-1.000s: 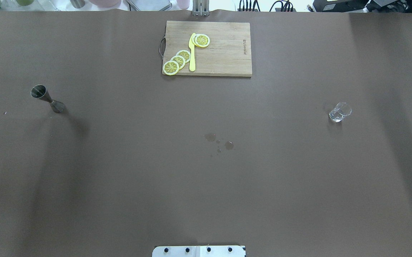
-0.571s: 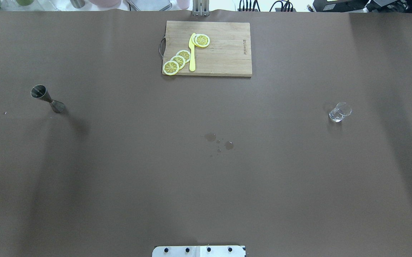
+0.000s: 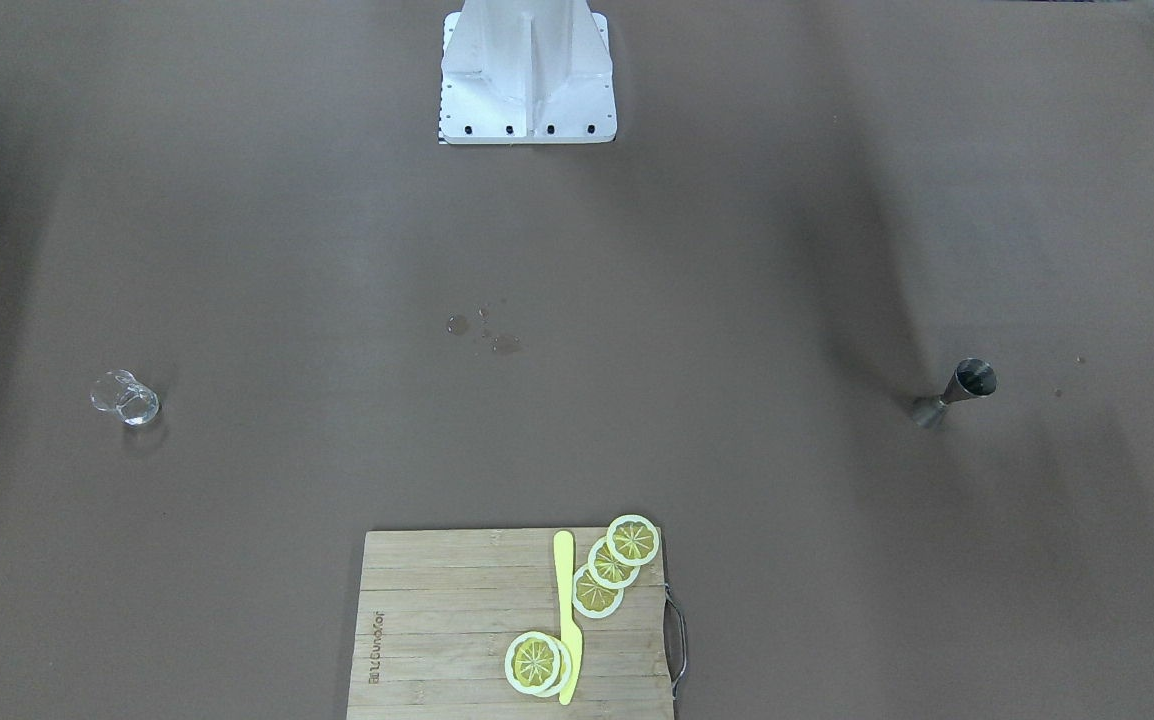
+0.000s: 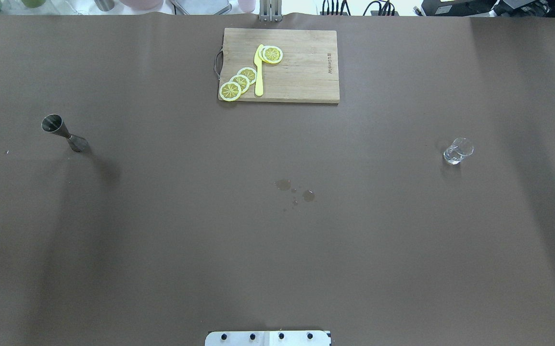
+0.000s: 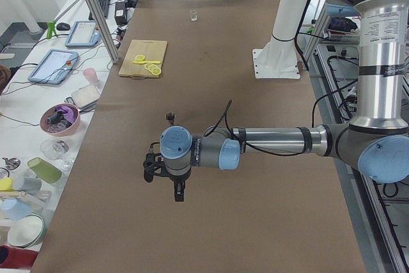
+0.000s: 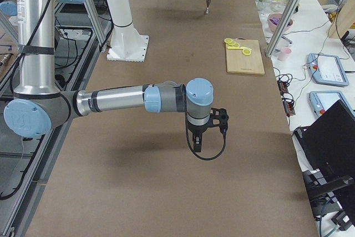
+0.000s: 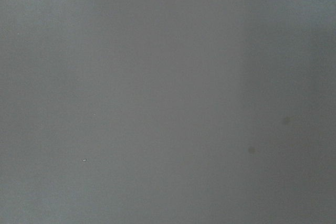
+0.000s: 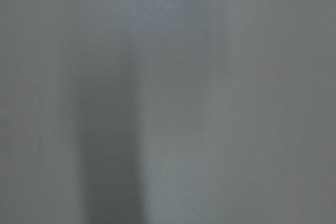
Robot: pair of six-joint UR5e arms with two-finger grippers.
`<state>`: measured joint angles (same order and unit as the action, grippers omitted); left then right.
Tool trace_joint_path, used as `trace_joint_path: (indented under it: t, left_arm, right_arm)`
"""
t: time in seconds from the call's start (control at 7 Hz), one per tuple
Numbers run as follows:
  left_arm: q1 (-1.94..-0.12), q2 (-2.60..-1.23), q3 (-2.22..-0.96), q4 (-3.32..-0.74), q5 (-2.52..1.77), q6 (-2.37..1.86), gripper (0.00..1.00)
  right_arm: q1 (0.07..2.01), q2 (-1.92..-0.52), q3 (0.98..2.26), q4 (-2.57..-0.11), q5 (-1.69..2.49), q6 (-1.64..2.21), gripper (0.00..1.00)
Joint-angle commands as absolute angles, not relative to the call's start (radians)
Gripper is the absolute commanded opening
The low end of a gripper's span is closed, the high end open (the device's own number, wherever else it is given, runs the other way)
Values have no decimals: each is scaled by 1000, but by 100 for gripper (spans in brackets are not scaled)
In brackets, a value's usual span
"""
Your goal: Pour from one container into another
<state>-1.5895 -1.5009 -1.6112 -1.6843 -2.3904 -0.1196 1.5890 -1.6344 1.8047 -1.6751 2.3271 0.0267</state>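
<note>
A steel jigger [image 4: 64,133] stands upright on the brown table at the left of the overhead view. A small clear glass [image 4: 458,151] stands far off at the right. In the front-facing view the jigger [image 3: 955,392] is at the right and the glass [image 3: 125,398] at the left. My left gripper [image 5: 179,193] shows only in the exterior left view, hanging above the table a little nearer the camera than the jigger [image 5: 170,117]. My right gripper [image 6: 197,145] shows only in the exterior right view, hanging over bare table. I cannot tell whether either is open or shut. Both wrist views show only table.
A wooden cutting board [image 4: 306,72] lies at the far middle with several lemon slices [image 4: 240,82] and a yellow knife [image 4: 258,72] on it. Small wet spots [image 4: 296,191] mark the table's centre. The robot's base plate [image 4: 268,338] sits at the near edge.
</note>
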Motion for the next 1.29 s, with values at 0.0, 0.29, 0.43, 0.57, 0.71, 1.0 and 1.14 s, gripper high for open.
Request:
trace_joint_path:
  t: [0.0, 0.29, 0.43, 0.57, 0.71, 1.0, 1.14]
  left_arm:
    - [-1589, -1502, -1612, -1684, -2390, -120, 99]
    - [-1589, -1502, -1609, -1684, -2387, -120, 99]
    - [-1589, -1500, -1609, -1684, -2387, -118, 99]
    - [-1589, -1500, -1609, -1684, -2387, -118, 99]
    - [-1589, -1502, -1609, -1684, -2387, -118, 99]
    - [-1589, -1502, -1600, -1686, -2387, -118, 99]
    - [-1589, -1502, -1598, -1686, -2387, -118, 99]
  right_arm:
    - [1588, -1631, 1804, -1675, 2330, 34, 100]
    - [1588, -1629, 1806, -1675, 2342, 29, 100]
    - [1588, -1625, 1809, -1675, 2347, 31, 100]
    - [1588, -1621, 1815, -1675, 2349, 26, 100]
    - [1588, -1623, 1819, -1675, 2349, 20, 100]
    - [1588, -1623, 1827, -1675, 2342, 31, 100]
    - [1588, -1621, 1827, -1675, 2344, 31, 100]
